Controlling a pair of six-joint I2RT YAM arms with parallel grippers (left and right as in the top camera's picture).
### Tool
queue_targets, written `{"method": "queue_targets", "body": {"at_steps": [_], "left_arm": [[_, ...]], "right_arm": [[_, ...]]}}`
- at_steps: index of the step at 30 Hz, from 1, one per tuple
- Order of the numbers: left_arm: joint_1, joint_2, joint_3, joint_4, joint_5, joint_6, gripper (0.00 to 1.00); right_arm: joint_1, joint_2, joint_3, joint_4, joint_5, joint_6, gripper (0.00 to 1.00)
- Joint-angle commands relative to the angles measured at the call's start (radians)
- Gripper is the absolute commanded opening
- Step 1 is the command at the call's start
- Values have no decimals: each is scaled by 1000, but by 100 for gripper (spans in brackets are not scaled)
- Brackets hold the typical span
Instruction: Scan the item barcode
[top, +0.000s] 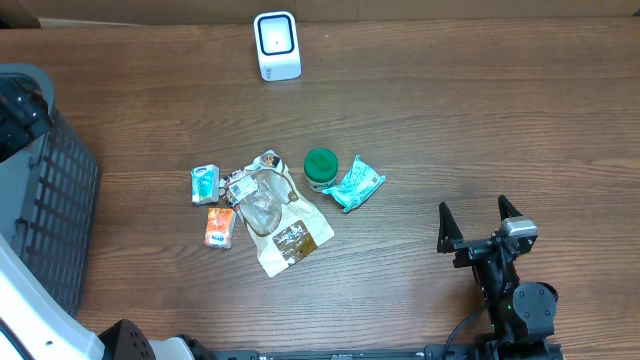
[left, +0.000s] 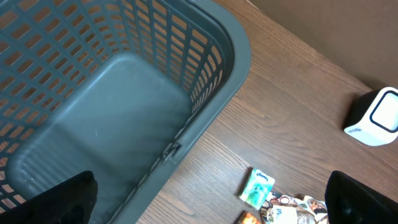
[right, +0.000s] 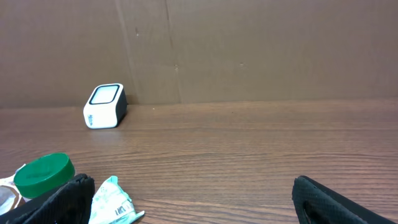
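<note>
The right gripper (top: 478, 222) hovers low over the brown wooden table (top: 450, 110), at its near right side. Its fingers are spread wide and there is nothing between them. The left gripper (left: 209, 186) hangs above the grey plastic lattice basket (left: 224, 74) at the left edge, also spread wide and empty.

The things to scan lie in a loose heap in the middle of the table:
- a round jar with green lid (top: 320, 167)
- a crumpled teal wipe packet (top: 353, 185) on the jar's right, touching it or nearly so
- a clear plastic bag with printed labels (top: 272, 218)
- a small teal tissue packet (top: 204, 184)
- a small orange packet (top: 219, 227)

The white box-shaped barcode scanner (top: 277, 45) stands well apart from them, at the far edge.

I think the main danger comes from how close the things lie together. Fingers that close on the jar can catch the wipe packet too, and then two things are lifted at once. The clear bag looks soft and slippery, so it may sag, fold over its own code or slide out of the grip.

No barcode can be read in these views, so a thing may be shown to the scanner with the wrong face, and the scan then fails. If both arms reach to the heap together, they may hit each other. The scanner looks light, so a careless approach could push it or turn it away.
</note>
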Motion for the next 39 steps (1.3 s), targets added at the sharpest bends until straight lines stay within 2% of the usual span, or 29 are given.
{"method": "queue_targets", "body": {"at_steps": [1,39], "left_arm": [[3,-7,13,1,0,-10,100],[3,-7,13,1,0,-10,100]], "right_arm": [[-5,-8,-10,6,6,0,100],[-4,-8,-10,6,11,0,100]]}}
